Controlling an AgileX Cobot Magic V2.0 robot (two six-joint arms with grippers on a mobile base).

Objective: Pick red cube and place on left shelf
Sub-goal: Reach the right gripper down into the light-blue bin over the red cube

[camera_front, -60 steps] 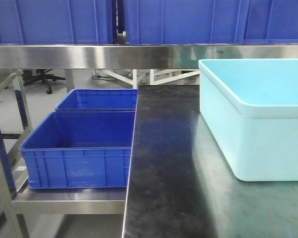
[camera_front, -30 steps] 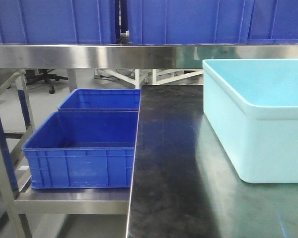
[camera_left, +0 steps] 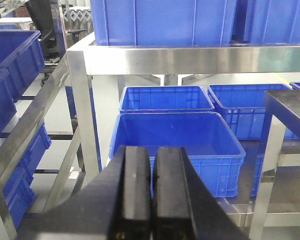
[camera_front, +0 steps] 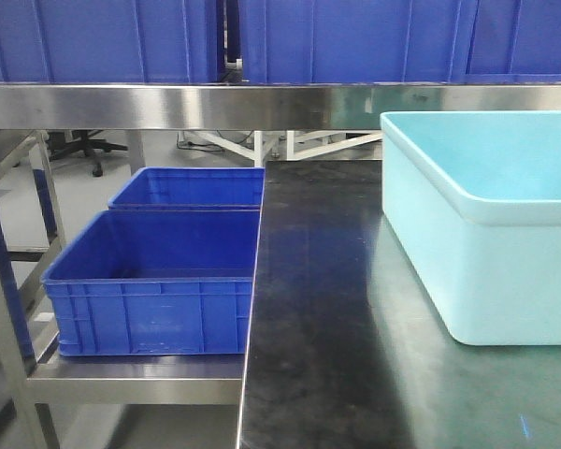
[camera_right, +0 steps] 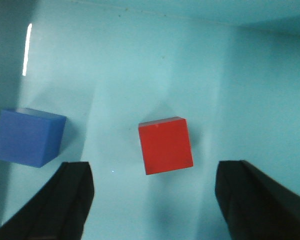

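Just beyond the spread right gripper [camera_right: 155,185] lies the red cube [camera_right: 165,145]

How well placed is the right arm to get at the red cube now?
Probably yes: the right gripper hangs open over the red cube inside the light-blue bin, nothing lies between, and the blue cube sits well off to one side.
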